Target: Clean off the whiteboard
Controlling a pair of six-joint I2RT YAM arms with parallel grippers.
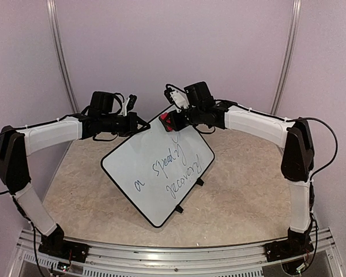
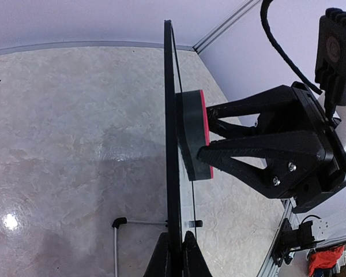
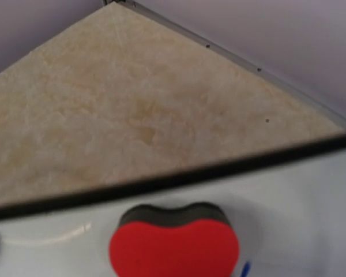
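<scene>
Your left gripper clamps the whiteboard at its far edge. Your right gripper holds the red eraser against it.

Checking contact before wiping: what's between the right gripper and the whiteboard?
The red eraser, held by the right gripper, its dark side against the whiteboard; the left wrist view shows it edge-on.

Centre of counter: whiteboard stands tilted. Its far left edge sits clamped in left hand. The eraser in right hand lies flat against its far corner.
</scene>
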